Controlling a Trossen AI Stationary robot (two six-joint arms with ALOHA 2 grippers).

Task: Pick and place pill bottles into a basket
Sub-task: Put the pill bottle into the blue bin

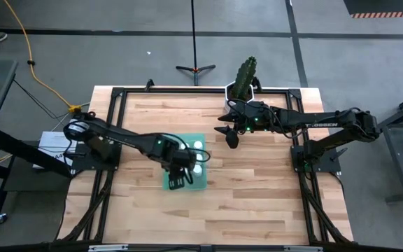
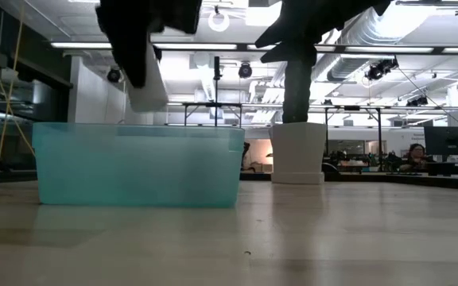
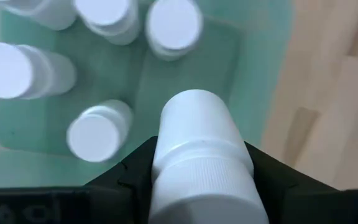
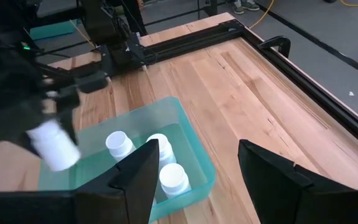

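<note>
The green basket [image 1: 199, 183] stands mid-table, with several white pill bottles [image 3: 98, 134] upright on its floor. My left gripper [image 1: 177, 175] hangs over the basket's near part, shut on one more pill bottle [image 3: 197, 143]. That bottle also shows above the basket wall [image 2: 137, 167] in the low view [image 2: 148, 94] and in the right wrist view [image 4: 55, 146]. My right gripper [image 1: 231, 136] waits open in the air, to the right of the basket and toward the far edge. Nothing is between its fingers [image 4: 135, 180]. My left gripper pinches the pill bottle between its two fingers [image 3: 132, 174], one on each side of the bottle just below the ribbed cap [image 3: 166, 163]. The fingers come steeply from above. The bottle sticks out below them, bottom end down and slightly tilted, clear of the basket.
A white pot with a cactus [image 1: 243, 87] stands at the far edge, right of centre, behind my right gripper. Bare wooden tabletop [image 1: 257, 203] lies to the right of and nearer than the basket. A black frame runs around the table.
</note>
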